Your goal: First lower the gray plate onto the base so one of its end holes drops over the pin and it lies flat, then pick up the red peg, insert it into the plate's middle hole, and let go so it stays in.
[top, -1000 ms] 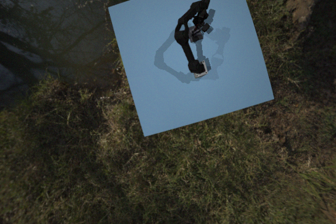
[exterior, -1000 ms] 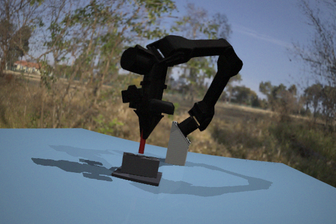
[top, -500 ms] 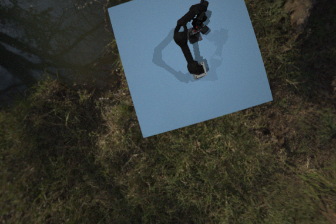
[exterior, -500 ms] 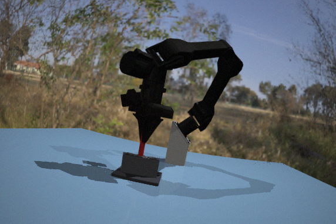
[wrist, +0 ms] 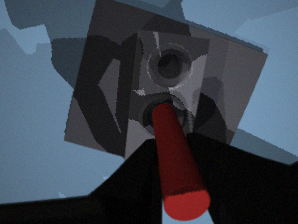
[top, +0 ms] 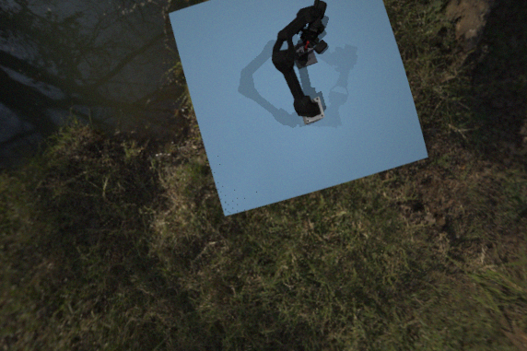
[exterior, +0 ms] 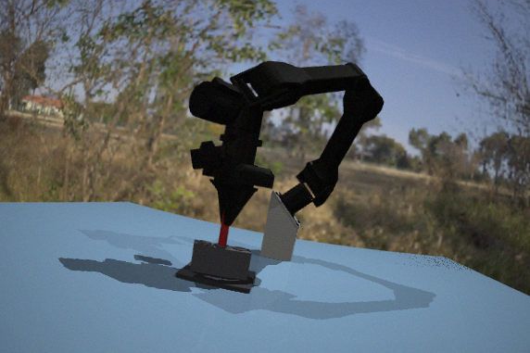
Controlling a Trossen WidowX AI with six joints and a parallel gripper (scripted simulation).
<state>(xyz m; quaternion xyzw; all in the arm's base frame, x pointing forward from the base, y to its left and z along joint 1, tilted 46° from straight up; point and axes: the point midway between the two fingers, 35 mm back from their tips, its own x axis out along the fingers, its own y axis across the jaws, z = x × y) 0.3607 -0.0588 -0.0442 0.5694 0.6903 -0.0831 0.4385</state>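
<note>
- We see the blue surface (top: 295,157) (exterior: 139,321) (wrist: 30,165) reaching well past the workpiece on every side in the top view, its nearest edge lying beyond the arm's wrist.
- Our end effector (top: 308,42) (exterior: 225,222) (wrist: 171,145) is clamped on the red peg (top: 307,44) (exterior: 223,235) (wrist: 177,160), with the fingertips just above the block.
- The peg's lower end meets the top of the gray plate (exterior: 221,260) (wrist: 142,65) at a hole (we cannot tell how deep it sits).
- Another round opening (wrist: 169,65) shows beside that one in the wrist view, with something dark inside.
- Under the plate we find the wider base (top: 313,62) (exterior: 238,286) (wrist: 245,75), its flat rim standing out around the block.
- Closest in the way is our own arm (top: 291,79) (exterior: 343,135), which arches over to its pale mount (top: 321,113) (exterior: 279,233), near the base but apart from it.
- Broad shadows cross the surface and the base, making the plate's edges hard to read.
- Around us lie grass and dark water, with trees, a red-roofed building (exterior: 43,105) and blue sky farther off.
</note>
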